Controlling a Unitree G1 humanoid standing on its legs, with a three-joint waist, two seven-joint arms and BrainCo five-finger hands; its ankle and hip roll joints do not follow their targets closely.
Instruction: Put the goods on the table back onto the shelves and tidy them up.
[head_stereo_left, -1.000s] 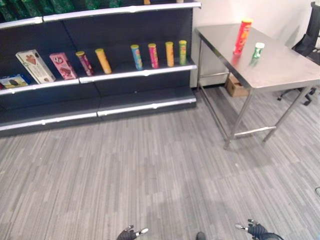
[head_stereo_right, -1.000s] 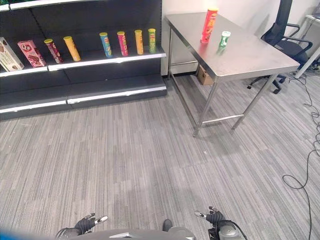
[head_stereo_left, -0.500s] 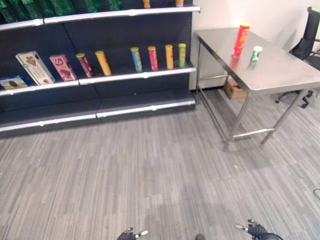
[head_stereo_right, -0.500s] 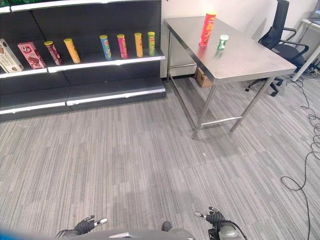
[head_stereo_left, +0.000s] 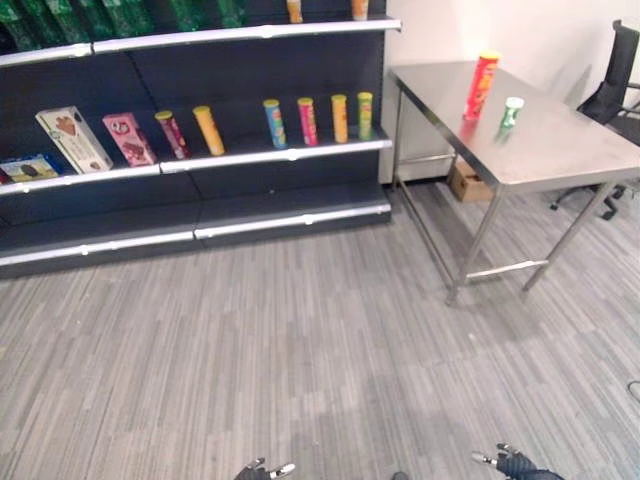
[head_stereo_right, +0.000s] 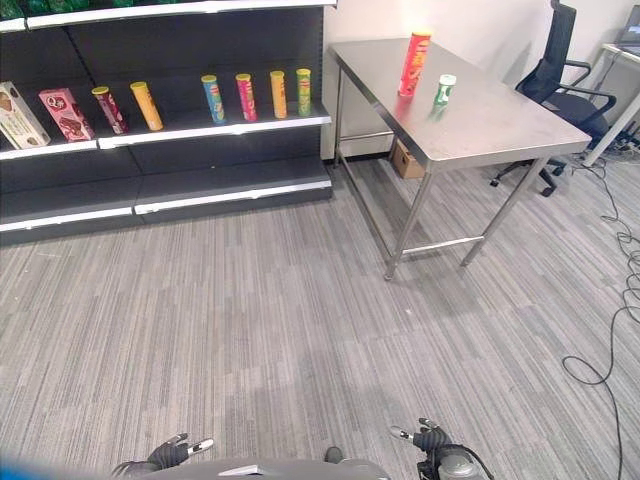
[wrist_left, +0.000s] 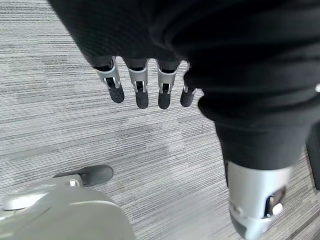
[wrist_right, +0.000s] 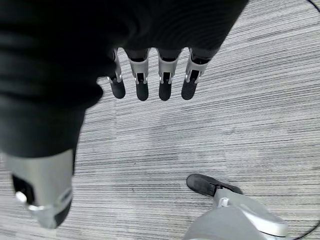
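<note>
A tall red can (head_stereo_left: 480, 86) and a small green can (head_stereo_left: 512, 110) stand on the steel table (head_stereo_left: 560, 150) at the far right. A dark shelf unit (head_stereo_left: 290, 80) runs along the back wall, its middle shelf holding a row of coloured cans (head_stereo_left: 305, 119) and snack boxes (head_stereo_left: 72, 138). My left hand (head_stereo_right: 172, 452) and right hand (head_stereo_right: 428, 437) hang low at the picture's bottom edge, far from table and shelf. Both hang over bare carpet, fingers (wrist_left: 141, 89) relaxed and straight (wrist_right: 165, 80), holding nothing.
A black office chair (head_stereo_left: 618, 88) stands behind the table at the right. A cardboard box (head_stereo_left: 466, 180) lies on the floor under the table. Grey carpet (head_stereo_left: 300, 340) stretches between me and the shelves. Green bottles (head_stereo_left: 60, 14) line the top shelf.
The whole picture has shifted slightly, so the camera has moved. The cans, shelf goods and both hands keep their places.
</note>
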